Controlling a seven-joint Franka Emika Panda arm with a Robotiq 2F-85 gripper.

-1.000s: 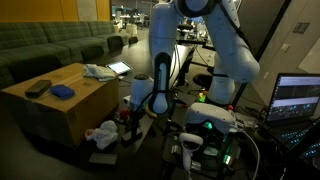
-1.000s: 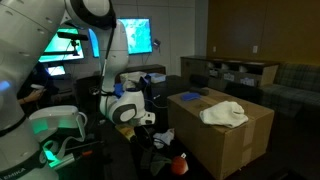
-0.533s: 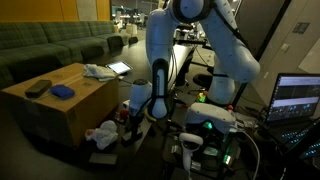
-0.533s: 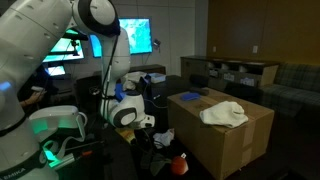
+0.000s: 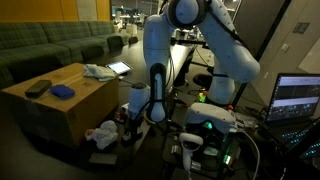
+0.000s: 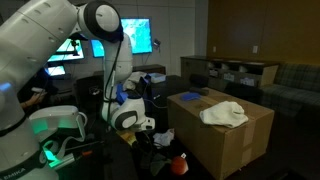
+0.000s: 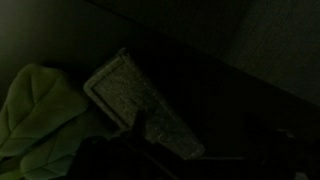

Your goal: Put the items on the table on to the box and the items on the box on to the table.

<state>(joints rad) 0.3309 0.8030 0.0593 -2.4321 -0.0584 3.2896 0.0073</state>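
Green cloth (image 7: 35,115) beside grey pad (image 7: 120,85)

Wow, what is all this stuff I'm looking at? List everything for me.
cardboard box: one, brown, beside the robot
white cloth: one, white, on the box top
blue item: one, blue, on the box top
dark item: one, black, next to the blue item
crumpled cloth: one, white, low at the foot of the box
red item: one, red, low beside the box
grey pad: one, grey, under the wrist camera
sofa: one, green, behind the box
laptop: one, screen lit
wall screens: several, glowing blue
robot arm: one, white
hand: one, low beside the box; it is open
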